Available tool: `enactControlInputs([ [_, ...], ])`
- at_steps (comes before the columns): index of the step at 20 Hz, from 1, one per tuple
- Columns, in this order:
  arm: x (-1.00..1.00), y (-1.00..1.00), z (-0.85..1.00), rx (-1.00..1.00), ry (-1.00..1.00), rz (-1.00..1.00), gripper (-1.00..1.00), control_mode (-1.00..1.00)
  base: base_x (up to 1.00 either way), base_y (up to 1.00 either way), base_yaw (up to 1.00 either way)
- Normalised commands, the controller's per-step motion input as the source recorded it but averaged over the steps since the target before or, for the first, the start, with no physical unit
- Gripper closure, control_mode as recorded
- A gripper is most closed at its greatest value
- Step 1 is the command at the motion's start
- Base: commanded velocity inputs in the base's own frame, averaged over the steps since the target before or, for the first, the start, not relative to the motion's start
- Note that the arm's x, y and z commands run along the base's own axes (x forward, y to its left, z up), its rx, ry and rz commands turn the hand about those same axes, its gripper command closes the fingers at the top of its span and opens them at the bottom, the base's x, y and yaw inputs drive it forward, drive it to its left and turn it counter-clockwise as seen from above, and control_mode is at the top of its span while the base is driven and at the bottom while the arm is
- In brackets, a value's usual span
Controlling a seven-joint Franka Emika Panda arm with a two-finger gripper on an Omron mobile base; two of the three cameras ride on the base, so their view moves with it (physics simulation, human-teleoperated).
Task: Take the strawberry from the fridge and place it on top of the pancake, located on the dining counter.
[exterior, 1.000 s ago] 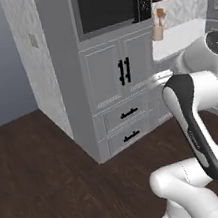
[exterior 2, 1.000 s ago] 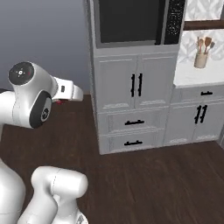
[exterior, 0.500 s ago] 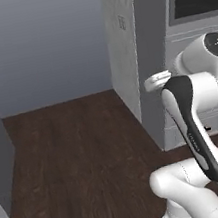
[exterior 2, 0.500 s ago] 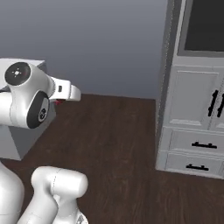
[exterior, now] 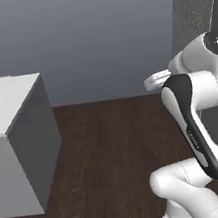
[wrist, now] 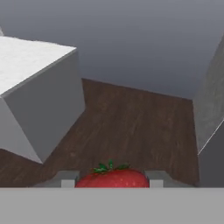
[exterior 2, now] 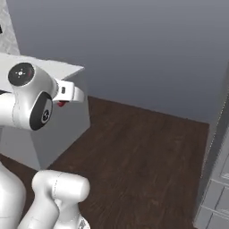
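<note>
My gripper (wrist: pixel 113 180) is shut on the strawberry (wrist: pixel 113 176), a bright red berry with green leaves wedged between the two fingertips (wrist: pixel 68 180). From the right base view the strawberry (exterior 2: pixel 61 103) shows as a small red spot under the white hand, held high above the floor. A corner of the dining counter (wrist: pixel 26 57) with its white top and plain grey side stands ahead to the left. That counter (exterior: pixel 2 99) is at the left in the left base view, and the counter (exterior 2: pixel 53 69) lies behind the arm in the right base view. The fridge and the pancake are out of view.
Dark wood floor (wrist: pixel 131 122) stretches between the counter and a grey cabinet side (wrist: pixel 210 100) on the right. A plain blue-grey wall (exterior: pixel 93 37) closes the back. The cabinet's edge (exterior 2: pixel 219 156) rises at the far right.
The whole picture has swung: the cabinets and oven have slid off to the right and the counter has come in from the left. The strawberry stays in the gripper.
</note>
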Motion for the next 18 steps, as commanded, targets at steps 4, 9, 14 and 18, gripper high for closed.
enactControlInputs([
  [4, 0.00, 0.00, 0.00, 0.00, 0.00, 0.00, 1.00, 1.00, 0.87, 0.17, 0.61],
  [9, 0.00, 0.00, 0.00, 0.00, 0.00, 0.00, 1.00, 1.00, 1.00, -0.03, 0.51],
  [14, 0.00, 0.00, 0.00, 0.00, 0.00, 0.00, 1.00, 1.00, 1.00, -0.24, 0.45],
  [18, 0.00, 0.00, 0.00, 0.00, 0.00, 0.00, 1.00, 1.00, 1.00, -0.42, 0.23],
])
